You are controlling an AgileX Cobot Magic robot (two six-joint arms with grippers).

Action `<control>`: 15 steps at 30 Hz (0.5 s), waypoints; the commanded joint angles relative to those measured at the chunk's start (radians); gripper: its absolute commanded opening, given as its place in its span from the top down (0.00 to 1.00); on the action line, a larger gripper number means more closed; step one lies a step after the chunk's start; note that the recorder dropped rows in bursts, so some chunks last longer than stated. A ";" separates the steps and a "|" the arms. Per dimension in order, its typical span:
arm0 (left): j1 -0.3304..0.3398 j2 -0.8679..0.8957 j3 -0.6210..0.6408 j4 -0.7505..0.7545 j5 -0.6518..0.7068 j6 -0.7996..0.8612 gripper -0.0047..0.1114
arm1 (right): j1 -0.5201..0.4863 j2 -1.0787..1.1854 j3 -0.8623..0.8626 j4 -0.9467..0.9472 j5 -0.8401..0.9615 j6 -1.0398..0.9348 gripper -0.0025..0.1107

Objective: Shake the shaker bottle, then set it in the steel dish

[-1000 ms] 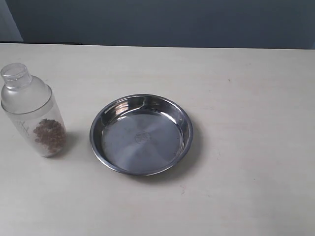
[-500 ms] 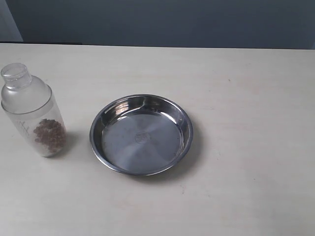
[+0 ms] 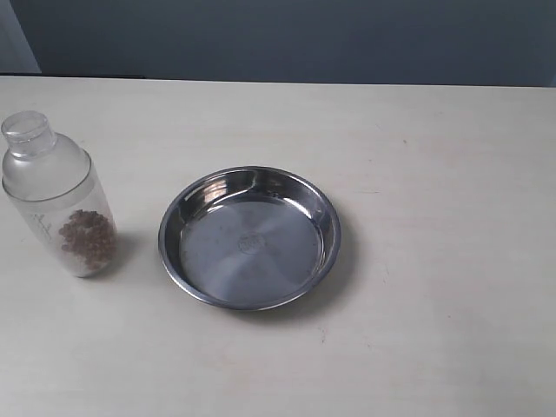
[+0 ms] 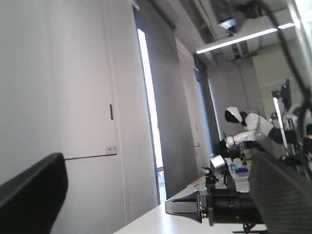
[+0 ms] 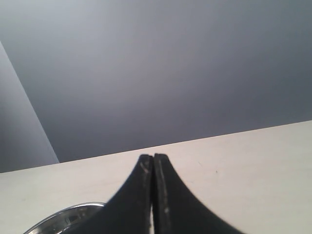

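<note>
The shaker bottle stands upright at the table's left side, frosted clear with brown granules in its lower part. Just to its right lies the steel dish, round and shiny with nothing in it; a bit of its rim shows in the right wrist view. Neither gripper appears in the exterior view. My left gripper is open, its two dark fingers far apart at the picture's sides, facing out into the room with nothing between them. My right gripper is shut and empty, low over the table and pointing toward the far edge.
The pale table stretches to the right of the dish, with a dark wall behind its far edge. In the left wrist view a black pointed arm part lies over the white tabletop, with a room and another robot beyond.
</note>
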 commanded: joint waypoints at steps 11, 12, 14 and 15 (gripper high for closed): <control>-0.001 0.005 -0.080 -0.542 0.716 0.340 0.94 | -0.001 -0.004 0.002 -0.001 -0.002 -0.004 0.99; -0.001 0.018 -0.117 -0.563 0.799 0.434 0.94 | -0.001 -0.004 0.002 -0.001 -0.002 -0.004 0.99; -0.001 0.053 -0.176 -0.554 0.853 0.550 0.88 | -0.001 -0.004 0.002 -0.001 -0.002 -0.004 0.99; -0.001 0.079 -0.204 -0.518 0.840 0.568 0.82 | -0.001 -0.004 0.002 -0.001 -0.002 -0.004 0.99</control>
